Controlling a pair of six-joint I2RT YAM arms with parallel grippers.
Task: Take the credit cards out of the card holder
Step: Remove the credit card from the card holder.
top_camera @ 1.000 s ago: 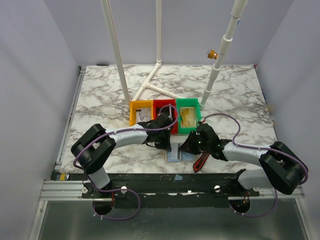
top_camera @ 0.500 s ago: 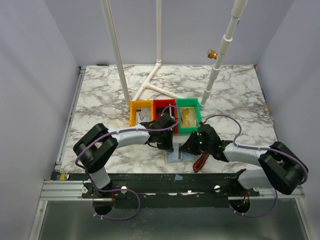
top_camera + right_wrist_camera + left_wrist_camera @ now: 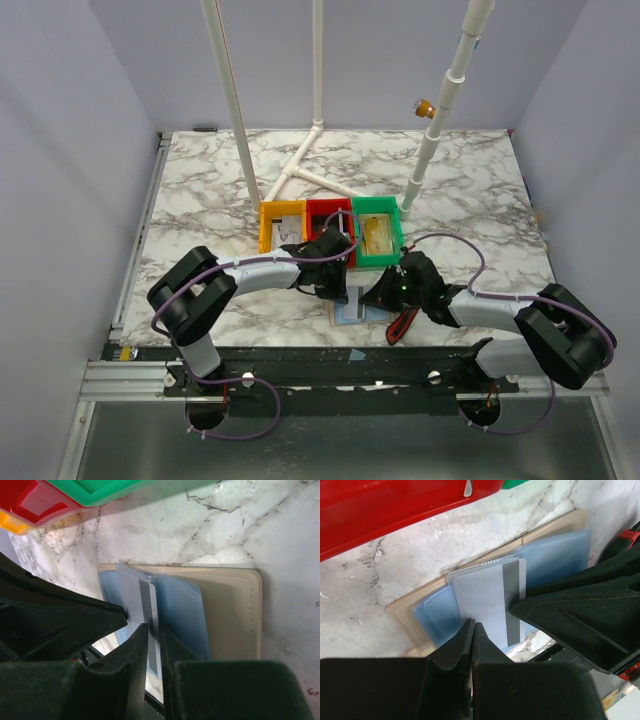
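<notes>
2 grippers, 1 card holder (image 3: 235, 610), 1 credit card (image 3: 482, 602) in plain sight, 3 bins, 1 red and black tool (image 3: 403, 325).

in the top view the left gripper (image 3: 336, 288) and right gripper (image 3: 377, 294) meet just below frame centre over the card holder, which shows there as a small blue and tan patch between and below them. the yellow bin (image 3: 264, 228), red bin (image 3: 328, 204) and green bin (image 3: 378, 203) sit in a row just above. the tool lies at the holder's lower right. something yellowish lies in the green bin, too small to name.

the wrist views add what the top view cannot. the holder lies open on the marble table (image 3: 240, 525), a tan rim around blue-grey pockets. the credit card is pale grey with a dark stripe and sticks partway out of a pocket.

the left fingers are pressed together, tips at the card's lower part. the right fingers leave only a slit, with the card showing through it. whether either pinches the card i cannot tell. the fingers hide the card's near end in both wrist views.
</notes>
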